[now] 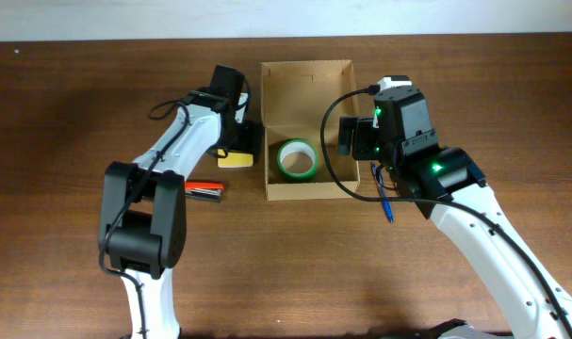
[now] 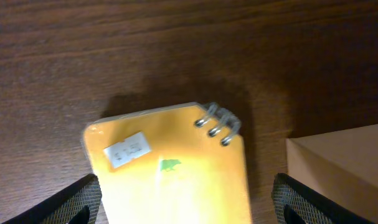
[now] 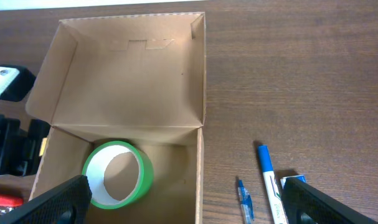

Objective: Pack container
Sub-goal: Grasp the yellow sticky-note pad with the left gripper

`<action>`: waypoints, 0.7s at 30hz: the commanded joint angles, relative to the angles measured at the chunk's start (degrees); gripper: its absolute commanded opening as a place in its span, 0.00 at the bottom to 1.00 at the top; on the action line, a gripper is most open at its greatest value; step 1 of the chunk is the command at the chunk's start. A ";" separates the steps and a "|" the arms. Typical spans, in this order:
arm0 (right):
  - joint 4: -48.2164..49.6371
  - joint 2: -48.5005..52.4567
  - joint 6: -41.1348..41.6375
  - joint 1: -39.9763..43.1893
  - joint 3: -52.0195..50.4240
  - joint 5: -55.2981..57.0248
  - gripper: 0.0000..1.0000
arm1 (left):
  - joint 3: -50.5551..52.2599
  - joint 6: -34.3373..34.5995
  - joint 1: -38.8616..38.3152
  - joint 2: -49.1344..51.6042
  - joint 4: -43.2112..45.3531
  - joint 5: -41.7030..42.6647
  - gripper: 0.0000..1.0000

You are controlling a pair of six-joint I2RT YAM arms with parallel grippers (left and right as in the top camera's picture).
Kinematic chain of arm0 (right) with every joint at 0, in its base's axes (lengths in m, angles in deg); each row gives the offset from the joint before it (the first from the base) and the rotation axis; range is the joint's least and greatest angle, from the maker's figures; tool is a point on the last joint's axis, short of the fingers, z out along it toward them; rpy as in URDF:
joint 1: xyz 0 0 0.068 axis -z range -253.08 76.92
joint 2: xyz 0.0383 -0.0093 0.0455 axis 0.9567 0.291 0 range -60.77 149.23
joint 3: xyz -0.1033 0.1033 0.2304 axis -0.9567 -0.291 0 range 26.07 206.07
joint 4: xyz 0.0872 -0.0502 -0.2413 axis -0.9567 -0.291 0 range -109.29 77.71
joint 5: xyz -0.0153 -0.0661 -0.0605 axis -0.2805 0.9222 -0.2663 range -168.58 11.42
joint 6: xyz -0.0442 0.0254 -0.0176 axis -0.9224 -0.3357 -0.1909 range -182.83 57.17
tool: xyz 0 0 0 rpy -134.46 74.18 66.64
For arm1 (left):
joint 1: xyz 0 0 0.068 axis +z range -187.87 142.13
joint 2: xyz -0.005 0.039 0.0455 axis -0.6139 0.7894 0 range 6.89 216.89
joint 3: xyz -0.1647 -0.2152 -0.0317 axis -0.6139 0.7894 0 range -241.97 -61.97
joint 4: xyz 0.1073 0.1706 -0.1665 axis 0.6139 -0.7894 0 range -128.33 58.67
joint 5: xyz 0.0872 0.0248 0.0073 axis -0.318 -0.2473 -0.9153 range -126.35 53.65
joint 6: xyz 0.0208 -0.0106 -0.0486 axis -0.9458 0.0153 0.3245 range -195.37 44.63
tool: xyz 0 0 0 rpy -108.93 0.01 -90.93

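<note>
Wooden table point(image 1: 59, 141) bears the container point(image 1: 304, 94) holding green tape point(image 1: 282, 160); left claw point(image 2: 189, 199) and right claw point(image 3: 182, 199) released.

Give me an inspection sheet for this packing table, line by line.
Surface: brown wooden table, wood grain showing.
Job's things: cardboard container, flap open, green tape roll inside.
Clutter: yellow spiral notepad left of the container; red-handled tool further left; blue marker and blue pen to the container's right.
Grippers: left gripper open, straddling the notepad; right gripper open above the container, holding nothing.
Cables: black cable loops from the right arm over the container.
Surroundings: nothing seen.
</note>
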 commanded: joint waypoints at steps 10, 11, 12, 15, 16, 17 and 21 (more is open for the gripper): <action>0.04 -1.46 -0.55 -0.22 1.29 0.72 0.99 | 3.41 5.27 -0.94 0.87 1.97 -3.87 0.93; 0.04 -1.46 -0.55 -0.22 1.29 0.72 0.99 | 3.87 5.27 -0.94 0.90 2.25 -3.85 0.93; 0.04 -1.44 -0.55 -0.22 1.29 0.72 0.99 | 4.26 5.27 -0.94 0.90 2.54 -4.00 0.93; 0.02 -1.46 -0.57 -0.22 1.29 0.72 0.99 | 4.37 5.27 -0.92 1.01 2.71 -4.17 1.00; 0.00 -1.44 -0.63 -0.22 1.29 0.72 0.99 | 4.37 5.29 -0.87 1.01 2.71 -4.72 1.00; -0.02 -1.46 -1.01 -0.22 1.29 0.72 0.99 | 4.37 5.27 -0.74 1.01 2.69 -4.92 0.99; 0.02 -1.46 -0.98 -0.22 1.29 0.72 0.99 | 4.37 5.29 -0.02 1.09 2.27 -4.76 1.00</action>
